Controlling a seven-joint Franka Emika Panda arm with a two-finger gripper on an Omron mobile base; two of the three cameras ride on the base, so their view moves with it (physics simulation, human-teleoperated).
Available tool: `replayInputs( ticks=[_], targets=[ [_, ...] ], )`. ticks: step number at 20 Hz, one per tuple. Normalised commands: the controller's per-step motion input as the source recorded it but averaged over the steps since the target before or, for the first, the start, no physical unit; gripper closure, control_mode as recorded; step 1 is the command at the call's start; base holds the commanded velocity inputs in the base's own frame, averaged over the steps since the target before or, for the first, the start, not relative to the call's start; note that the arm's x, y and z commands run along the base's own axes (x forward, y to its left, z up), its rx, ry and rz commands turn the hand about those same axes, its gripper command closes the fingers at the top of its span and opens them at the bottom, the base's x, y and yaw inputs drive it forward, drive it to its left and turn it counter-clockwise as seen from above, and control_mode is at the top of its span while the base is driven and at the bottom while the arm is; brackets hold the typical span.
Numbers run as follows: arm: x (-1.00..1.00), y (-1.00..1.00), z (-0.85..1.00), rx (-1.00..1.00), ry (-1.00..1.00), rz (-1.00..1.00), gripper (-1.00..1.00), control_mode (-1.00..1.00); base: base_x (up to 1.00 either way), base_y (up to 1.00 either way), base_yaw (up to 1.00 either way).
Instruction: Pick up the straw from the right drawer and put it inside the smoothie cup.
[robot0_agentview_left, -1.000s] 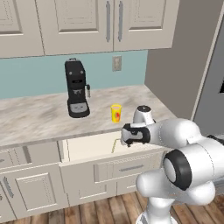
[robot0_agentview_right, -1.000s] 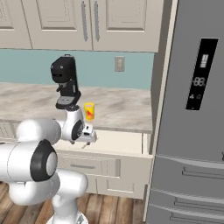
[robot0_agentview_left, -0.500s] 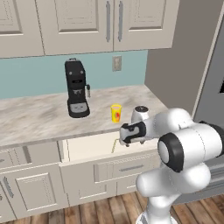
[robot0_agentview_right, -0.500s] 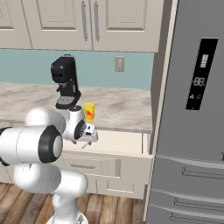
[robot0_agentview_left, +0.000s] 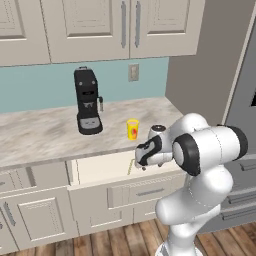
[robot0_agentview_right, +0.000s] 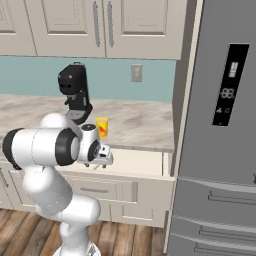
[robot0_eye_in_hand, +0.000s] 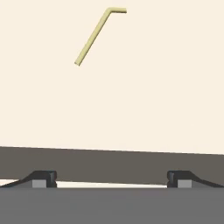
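While the end effector (robot0_eye_in_hand: 111, 183) hangs over the open drawer (robot0_agentview_left: 102, 169) with its tips spread wide and nothing between them, the straw (robot0_eye_in_hand: 94, 36) lies flat on the cream drawer floor, ahead of it and a bit to its left in the hand view, well apart from both tips. Long axis runs diagonally: lower end nearest the left tip side, shaft climbing up and right to the bend, short bent piece pointing right at the far end. The tips stand side by side across the hand view, so the shaft sits skewed to the line between them, neither along nor square to it; my guess is the coming reach needs a push forward and slightly left, plus some wrist roll to span the thin shaft.

In the left base view the end effector (robot0_agentview_left: 141, 159) sits at the right part of the drawer, and a thin pale sliver just left of it is probably the straw (robot0_agentview_left: 130, 167), too small to be sure. The cup (robot0_agentview_left: 132, 129) stands on the tabletop (robot0_agentview_left: 45, 137) behind and above the end effector, slightly left of it, near the drawer's back edge; coffee machine (robot0_agentview_left: 87, 101) further left. In the right base view the cup (robot0_agentview_right: 102, 127) is just behind the wrist.

Versus half a second earlier: the arm's elbow has swung round, the hand has shifted only slightly over the drawer, tips just as wide, straw and cup unmoved.
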Motion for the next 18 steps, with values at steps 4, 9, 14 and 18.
replayInputs(
  ticks=[4, 9, 14, 18],
  targets=[
    [0.23, 0.07, -0.19, 0.0, 0.06, 0.0, -1.0, -1.0, 0.0, 0.0, 0.0],
    [0.21, 0.06, -0.24, 0.0, 0.06, 0.0, -1.0, -1.0, 0.0, 0.0, 0.0],
    [0.1, 0.03, -0.3, 0.0, 0.07, 0.0, -1.0, -1.0, 0.0, 0.0, 0.0],
    [-0.01, 0.01, -0.32, 0.0, 0.08, 0.0, -1.0, -1.0, 0.0, 0.0, 0.0]
  ],
)
